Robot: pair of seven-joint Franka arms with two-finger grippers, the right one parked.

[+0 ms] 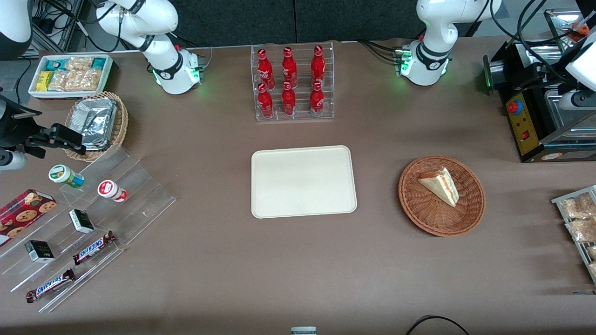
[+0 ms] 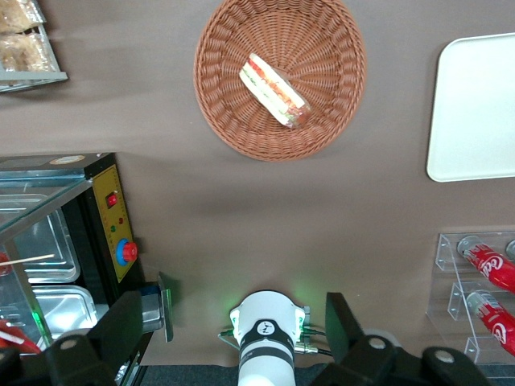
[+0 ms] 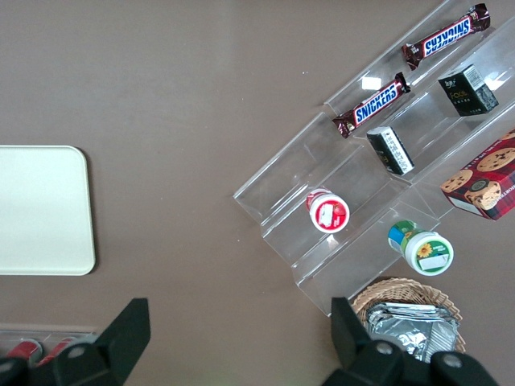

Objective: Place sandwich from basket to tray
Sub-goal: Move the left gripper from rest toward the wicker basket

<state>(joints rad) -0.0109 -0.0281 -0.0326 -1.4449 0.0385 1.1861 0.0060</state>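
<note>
The sandwich, a pale bread wedge with red and green filling, lies in the round reddish-brown wicker basket toward the working arm's end of the table. Beside it, at mid-table, the cream tray has nothing on it. My left gripper hangs high above the table near its arm's base, farther from the front camera than the basket. It is open, with its fingers wide apart and nothing between them.
A black display case with a red button stands beside the gripper. A clear rack of red bottles stands farther from the front camera than the tray. Snack packets on a wire rack lie at the working arm's table end.
</note>
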